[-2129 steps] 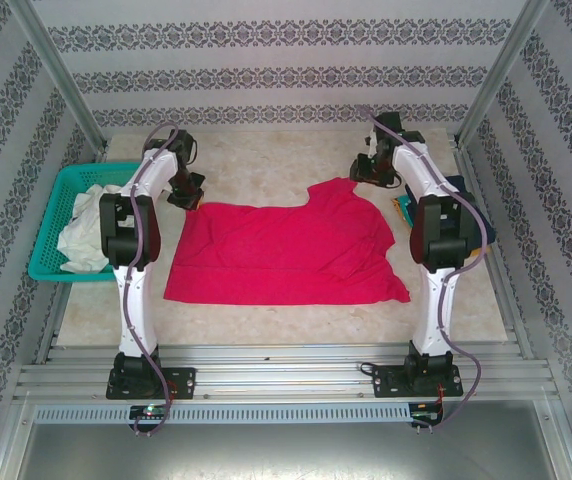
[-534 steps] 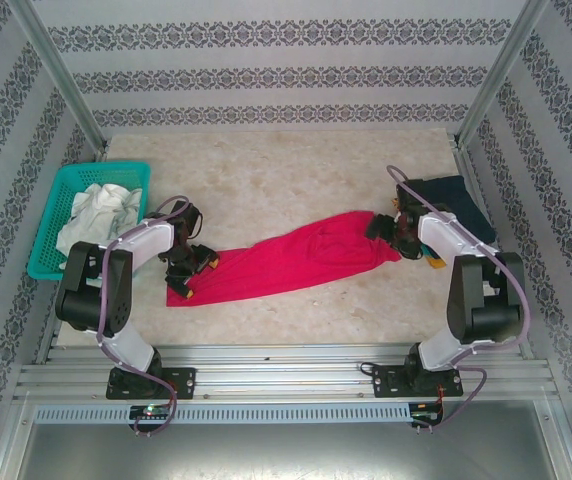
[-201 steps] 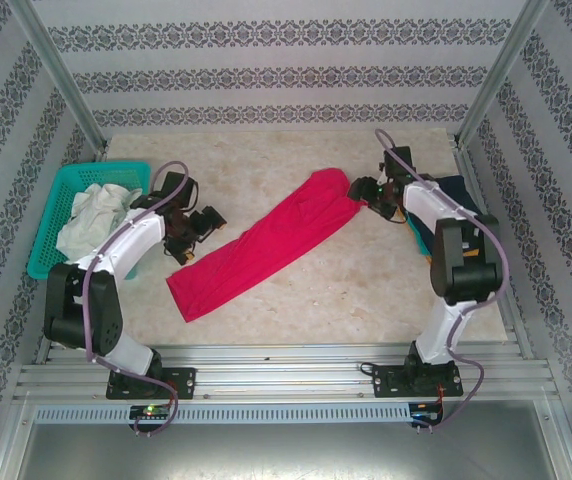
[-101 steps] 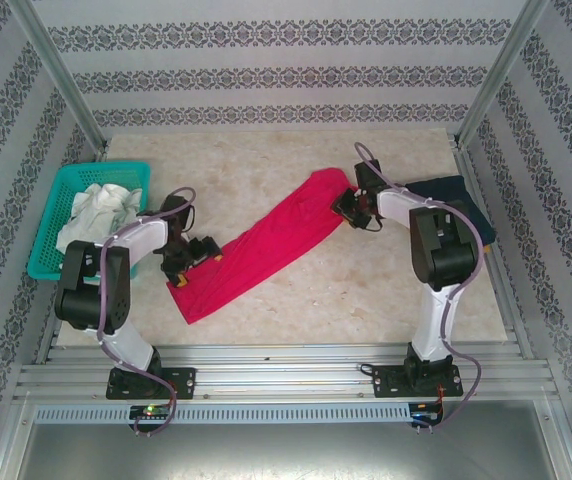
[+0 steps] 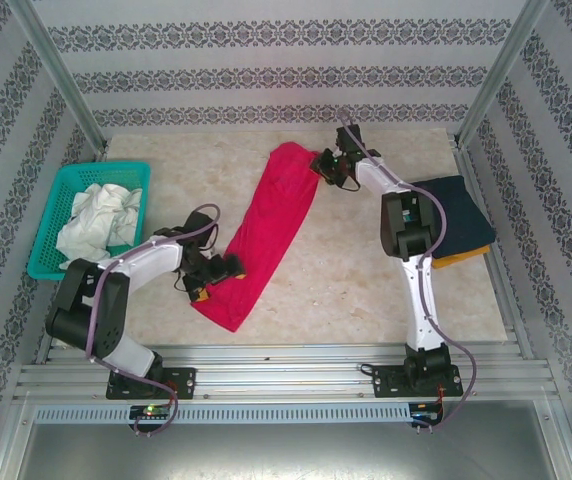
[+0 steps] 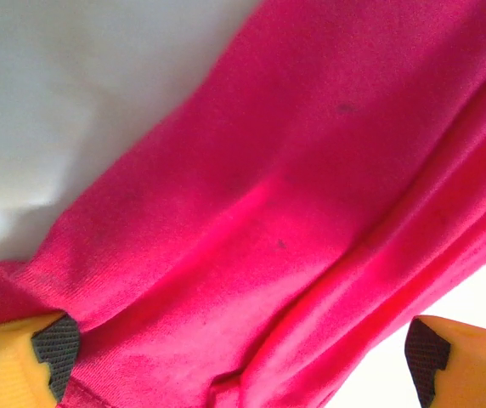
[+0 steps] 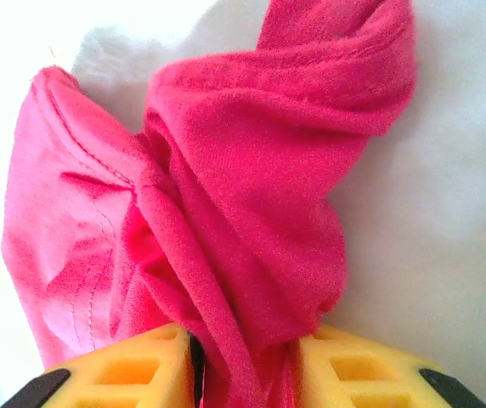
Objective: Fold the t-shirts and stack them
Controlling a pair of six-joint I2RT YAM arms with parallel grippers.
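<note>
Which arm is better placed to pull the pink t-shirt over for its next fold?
Right, probably. The right gripper is closed on the bunched far end of the pink t-shirt, so it can drag it straight away. The left gripper hangs open over the near end, gripping nothing.

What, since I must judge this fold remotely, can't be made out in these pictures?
Top external: yellow-orange shirt, only an edge shows; the navy t-shirt covers the rest.
Top external: white cloth in the teal basket, too crumpled to identify.
Left wrist: crimson-pink t-shirt, cut off by the frame edges.
Right wrist: which part of it the right gripper pinches, hidden in bunched folds.
</note>
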